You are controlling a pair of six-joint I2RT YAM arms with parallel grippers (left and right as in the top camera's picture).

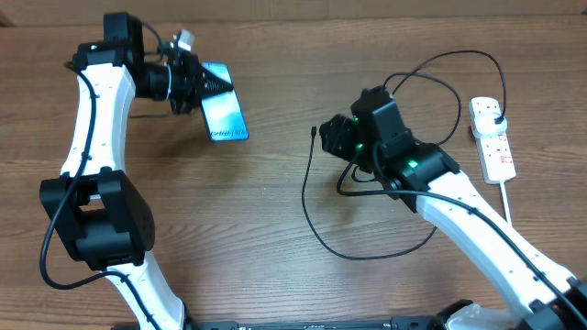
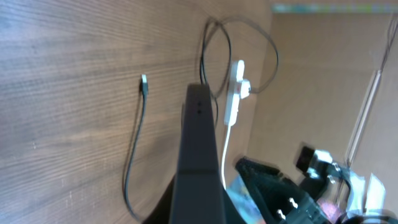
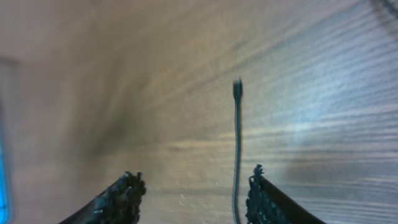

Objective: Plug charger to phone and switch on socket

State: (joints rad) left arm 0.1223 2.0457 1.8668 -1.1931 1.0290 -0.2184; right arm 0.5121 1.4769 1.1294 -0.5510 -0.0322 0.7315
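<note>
Overhead view: your left gripper [image 1: 204,84], at 10 o'clock, appears pinched on the left long edge of the slim black-framed smartphone [image 1: 227,117]. Its light blue screen faces up and is tilted, likely so the charging port is offered toward the centre. A line of writing sits near the lower short edge, too small to read. At 3 o'clock of the phone, your right gripper [image 1: 328,137] hovers over the long thin black charger cable [image 1: 307,197], just beside its small connector tip [image 1: 315,131]. The white oblong power strip [image 1: 493,142] with red switches lies at 3 o'clock on the brown wooden table [image 1: 275,238], the cable's white plug already in it.

Left wrist view: the smartphone [image 2: 198,149] shows only as a small patch of coloured screen at the lower right, beside one dark finger [image 2: 280,196]. The connector tip [image 2: 143,83] lies at 10 o'clock, well apart, and the power strip [image 2: 234,93] at 1 o'clock.

Right wrist view: your right gripper [image 3: 193,196] is spread wide, the charger cable [image 3: 236,143] running between its fingers toward 12 o'clock, nothing pinched yet. No brand is legible.
</note>
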